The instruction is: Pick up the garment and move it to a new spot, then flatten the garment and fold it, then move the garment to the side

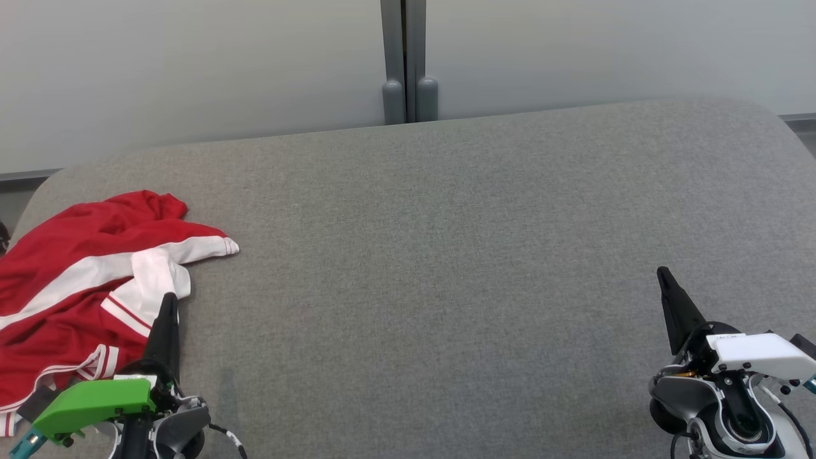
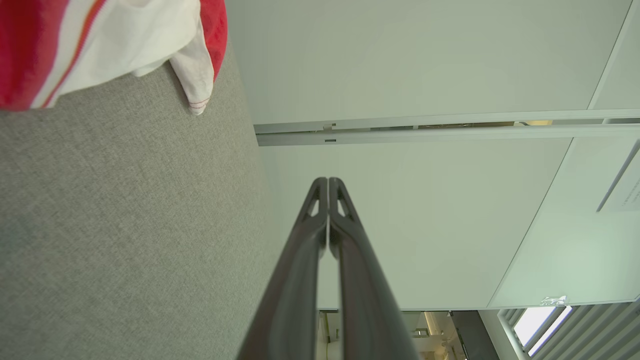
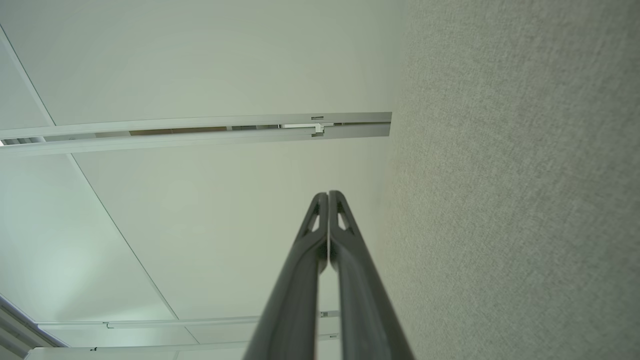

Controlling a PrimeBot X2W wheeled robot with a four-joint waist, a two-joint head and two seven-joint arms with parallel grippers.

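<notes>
Fingers of the left tool (image 1: 169, 298) are pressed together and hold nothing. Just beside them lies the crumpled red-and-white shirt (image 1: 57, 280), at the left end of the gray counter (image 1: 446, 255). The right tool (image 1: 664, 274), also pressed together and empty, sits well apart at the lower right.

On table (image 1: 446, 255): garment (image 1: 70, 280) far L; L hand (image 1: 169, 298) just beside it; R hand (image 1: 662, 273) far R.
</notes>
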